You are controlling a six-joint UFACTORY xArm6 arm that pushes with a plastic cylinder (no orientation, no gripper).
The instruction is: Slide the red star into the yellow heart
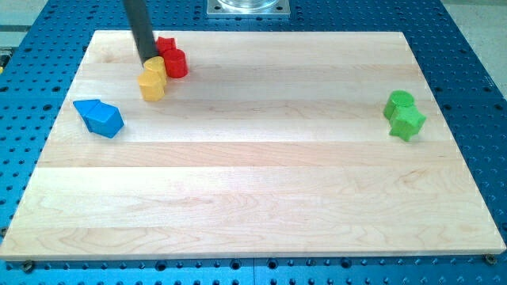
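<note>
The red star (pixel 165 45) lies near the board's top left, partly hidden by the rod. A second red block (pixel 175 62), rounded, sits just below it and touches it. The yellow heart (pixel 153 81) lies just below and left of the red blocks, touching the rounded red one. My tip (pixel 148 60) is at the yellow heart's upper edge, just left of the red blocks. The rod rises toward the view's top.
A blue block (pixel 99 117) of two joined pieces lies at the left. Two green blocks, a rounded one (pixel 399 102) and a star (pixel 408 122), touch each other at the right. The wooden board (pixel 253 198) rests on a blue perforated table.
</note>
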